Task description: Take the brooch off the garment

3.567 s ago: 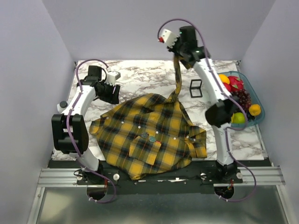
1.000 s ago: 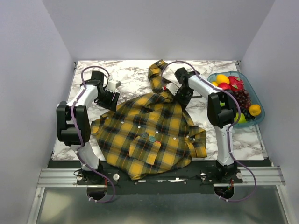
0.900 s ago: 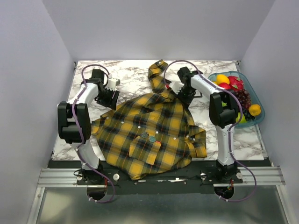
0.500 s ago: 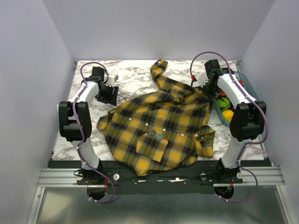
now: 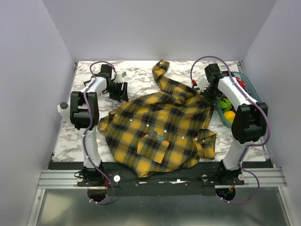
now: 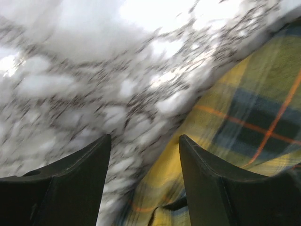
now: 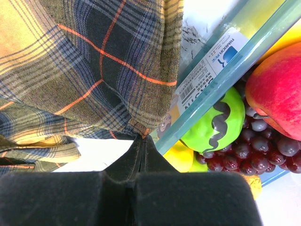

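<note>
The yellow and dark plaid garment (image 5: 160,125) lies spread across the marble table, one sleeve (image 5: 162,70) reaching to the back. The brooch (image 5: 160,138), a small teal disc, sits on the chest above the pocket. My right gripper (image 5: 207,94) is shut on the garment's right edge beside the fruit tray; in the right wrist view its shut tips (image 7: 142,137) pinch a corner of the plaid cloth (image 7: 113,70). My left gripper (image 5: 123,92) hovers open at the garment's upper left edge; in the left wrist view its fingers (image 6: 101,155) straddle marble and cloth hem (image 6: 225,108), nothing between them.
A teal tray (image 7: 235,66) of fruit stands at the right edge, holding a green apple (image 7: 214,125), a red apple (image 7: 277,89) and grapes (image 7: 249,155). In the top view the right arm covers most of the tray (image 5: 223,114). Walls enclose the table on three sides.
The right gripper has dragged the garment's edge right, toward the tray, so the shirt shifted right and spread out. The left gripper has moved right, up to the shirt's upper left edge.
</note>
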You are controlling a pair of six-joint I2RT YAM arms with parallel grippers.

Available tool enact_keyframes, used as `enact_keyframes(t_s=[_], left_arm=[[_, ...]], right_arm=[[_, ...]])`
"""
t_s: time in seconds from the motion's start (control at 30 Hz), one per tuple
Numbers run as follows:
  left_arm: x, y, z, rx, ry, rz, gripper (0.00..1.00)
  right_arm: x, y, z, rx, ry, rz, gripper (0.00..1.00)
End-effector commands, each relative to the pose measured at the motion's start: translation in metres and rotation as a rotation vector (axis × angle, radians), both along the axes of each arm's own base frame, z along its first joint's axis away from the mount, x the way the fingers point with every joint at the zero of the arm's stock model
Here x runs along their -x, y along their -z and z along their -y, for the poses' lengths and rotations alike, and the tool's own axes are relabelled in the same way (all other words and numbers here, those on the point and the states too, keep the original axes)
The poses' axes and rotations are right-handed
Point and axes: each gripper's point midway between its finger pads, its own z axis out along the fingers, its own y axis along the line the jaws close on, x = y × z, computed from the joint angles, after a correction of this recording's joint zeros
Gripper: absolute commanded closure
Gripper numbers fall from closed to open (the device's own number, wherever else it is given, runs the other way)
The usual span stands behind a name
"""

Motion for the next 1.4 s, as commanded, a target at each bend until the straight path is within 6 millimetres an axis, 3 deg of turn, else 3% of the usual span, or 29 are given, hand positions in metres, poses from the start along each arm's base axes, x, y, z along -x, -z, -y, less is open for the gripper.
enact_keyframes(t_s=[0.0,0.03,0.13,0.27,0.37,0.47,0.5,0.53,0.63,0.7,0.8,0.83,0.9,0.93,1.0,1.03,1.07,1.13,1.17,1.2,1.23,1.27,1.3,1.37], left_arm=[[-0.003,0.011,0.034,0.077,0.054,-0.068,0.31],[0.000,0.025,0.038,0.087,0.063,-0.111,0.32],[0.003,0.025,0.049,0.148,0.090,-0.152,0.35],[0.009,0.003,0.064,0.251,0.122,-0.159,0.43],[0.014,-0.013,0.072,0.285,0.142,-0.149,0.48],[0.018,-0.016,0.073,0.281,0.152,-0.144,0.52],[0.021,-0.015,0.073,0.276,0.162,-0.146,0.56],[0.022,-0.016,0.074,0.274,0.171,-0.140,0.72],[0.025,-0.025,0.075,0.266,0.182,-0.118,1.00],[0.023,-0.040,0.072,0.253,0.182,-0.083,1.00],[0.017,-0.090,0.057,0.166,0.166,0.074,1.00],[0.016,-0.126,0.047,0.107,0.147,0.178,1.00],[0.021,-0.159,0.036,0.050,0.137,0.285,1.00],[0.031,-0.197,0.030,0.028,0.134,0.392,1.00],[0.047,-0.208,0.017,-0.037,0.114,0.447,1.00],[0.063,-0.233,0.012,-0.051,0.106,0.520,1.00],[0.077,-0.218,0.007,-0.075,0.101,0.496,1.00],[0.108,-0.227,0.005,-0.080,0.104,0.534,1.00],[0.131,-0.200,0.004,-0.079,0.121,0.450,0.96],[0.149,-0.191,0.012,-0.046,0.160,0.410,0.82],[0.167,-0.185,0.014,-0.035,0.188,0.385,0.55],[0.193,-0.158,0.014,-0.025,0.216,0.265,0.49],[0.205,-0.149,0.017,-0.011,0.232,0.225,0.45],[0.213,-0.133,0.014,-0.019,0.224,0.184,0.39]], right_arm=[[-0.002,-0.003,-0.005,-0.024,0.007,-0.010,1.00],[-0.002,-0.004,-0.006,-0.032,0.009,-0.009,1.00],[-0.008,-0.010,-0.014,-0.075,0.012,0.006,1.00],[-0.023,-0.019,-0.037,-0.195,0.018,0.031,1.00],[-0.043,-0.028,-0.040,-0.205,0.018,0.075,1.00],[-0.056,-0.032,-0.043,-0.206,0.013,0.095,0.99],[-0.058,-0.032,-0.044,-0.210,0.015,0.094,1.00],[-0.059,-0.033,-0.044,-0.215,0.015,0.097,1.00],[-0.065,-0.036,-0.048,-0.234,0.015,0.112,1.00],[-0.071,-0.042,-0.051,-0.247,0.012,0.130,1.00],[-0.078,-0.057,-0.053,-0.262,0.012,0.171,1.00],[-0.081,-0.066,-0.053,-0.265,0.006,0.201,0.99],[-0.083,-0.078,-0.051,-0.257,0.008,0.245,1.00],[-0.082,-0.086,-0.048,-0.256,0.008,0.285,1.00],[-0.079,-0.095,-0.043,-0.237,0.007,0.333,1.00],[-0.078,-0.108,-0.042,-0.237,-0.003,0.380,1.00],[-0.070,-0.097,-0.038,-0.221,-0.003,0.354,1.00],[-0.059,-0.092,-0.033,-0.196,-0.029,0.337,1.00],[-0.045,-0.080,-0.030,-0.181,-0.037,0.297,1.00],[-0.038,-0.075,-0.028,-0.167,-0.068,0.284,1.00],[-0.031,-0.067,-0.020,-0.131,-0.071,0.270,0.99],[-0.024,-0.069,-0.014,-0.102,-0.079,0.281,1.00],[-0.006,-0.042,-0.007,-0.066,-0.108,0.216,1.00],[-0.001,-0.030,0.004,-0.005,-0.127,0.226,1.00]])
